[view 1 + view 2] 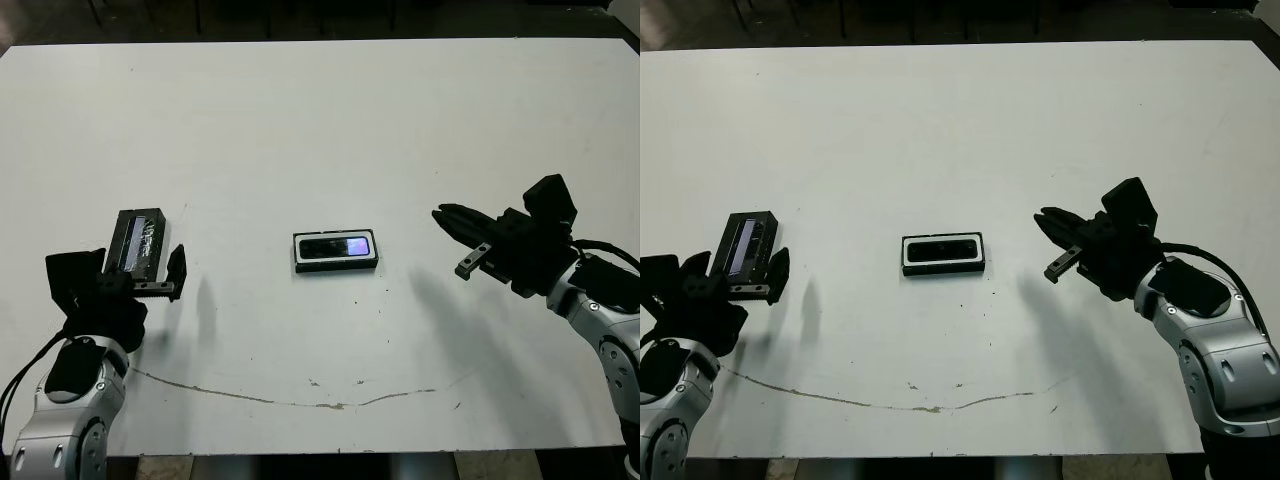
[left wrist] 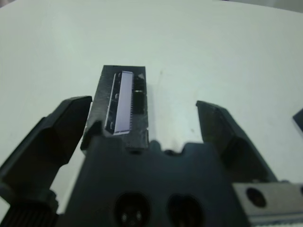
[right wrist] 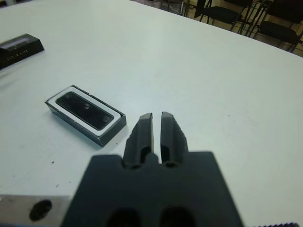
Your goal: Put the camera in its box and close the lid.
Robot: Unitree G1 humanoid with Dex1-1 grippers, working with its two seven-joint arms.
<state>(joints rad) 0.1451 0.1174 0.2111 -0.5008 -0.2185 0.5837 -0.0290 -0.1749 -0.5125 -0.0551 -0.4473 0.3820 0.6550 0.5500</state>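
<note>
Left gripper (image 1: 150, 268) low over the table's left side, black fingers spread wide with nothing gripped between them, tips flanking the near end of the lid (image 1: 138, 238) without a visible touch. Right gripper (image 1: 450, 218) hovering over the right side, fingers pressed together and empty, pointed toward the middle. Beneath both, a white table (image 1: 320, 130), matte and broad, scuffed by a thin dark wavy line along the near part plus a few small specks. Beyond the far edge, dark floor; in the right wrist view, black chairs (image 3: 236, 14) past the table. Midway between the grippers, well apart from each, the box (image 1: 336, 252): shallow, rectangular, black outer walls, white lining showing as a border inside the rim. Inside the box, lying flat, the camera (image 1: 338, 246): slim, black, glossy face catching a bluish-purple glint. Box uncovered. Lid well to the left of the box, flat on the table, long side running away from the robot: black frame, glossy centre panel reflecting pale light. Nothing lying between lid and box, nothing between box and right gripper.
</note>
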